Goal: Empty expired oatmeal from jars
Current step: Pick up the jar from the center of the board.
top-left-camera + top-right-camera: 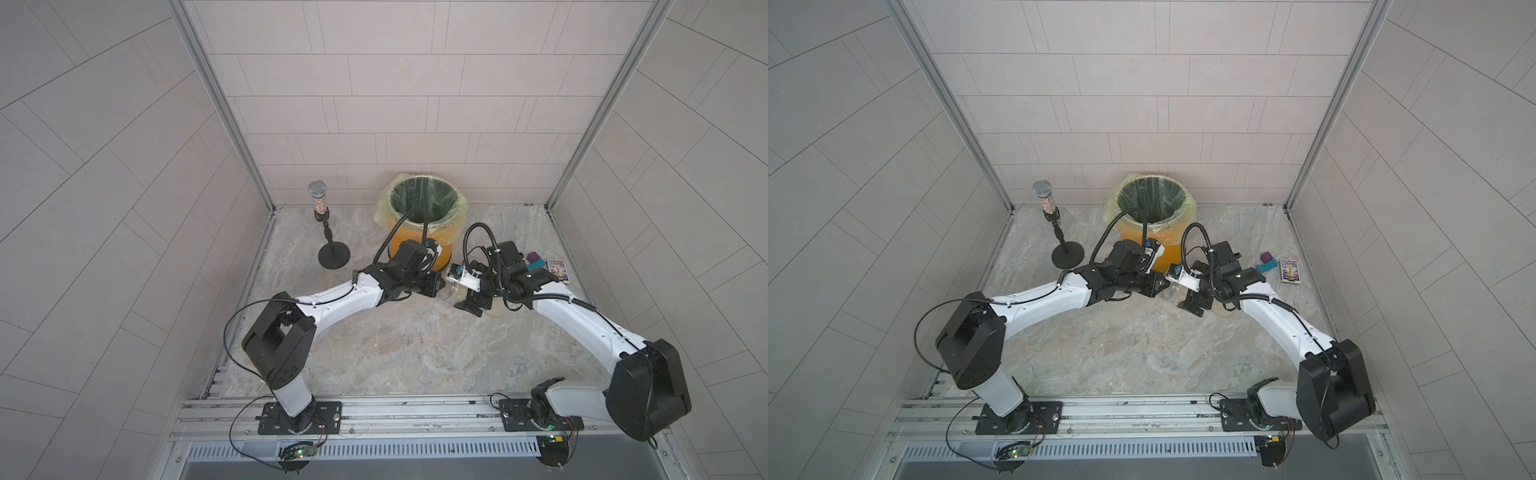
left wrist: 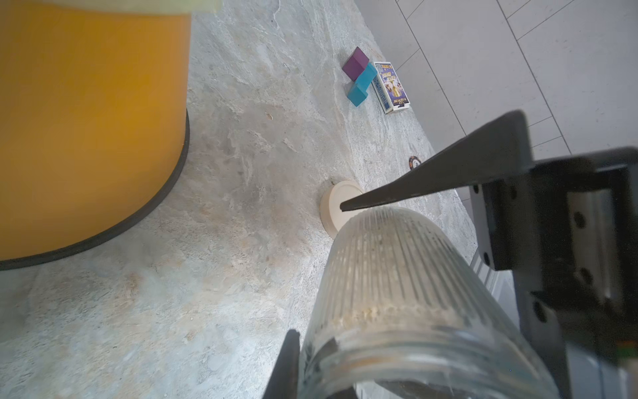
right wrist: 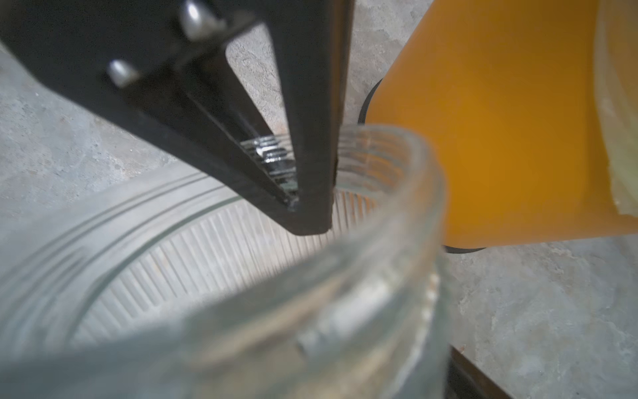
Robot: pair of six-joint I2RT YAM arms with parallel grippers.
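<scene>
Much of the jar is lost in both top views under the two wrists, so its tilt, and whether its base meets the table, cannot be told. The left wrist view shows it clamped between the fingers of the left gripper, near the foot of the orange bin, mouth bare, with pale oatmeal showing through the ribbed glass. The right gripper stands spread wide at the jar's mouth, holding nothing I can see; the right wrist view is too blurred to say if it touches the rim. The cream lid lies flat on the table beyond the jar, partly covered by a finger, and a small dark disc is half hidden too. Counted: one jar, one lid, one bin, one microphone on a stand, one purple block, one card box, and a teal piece that may be one block or two
</scene>
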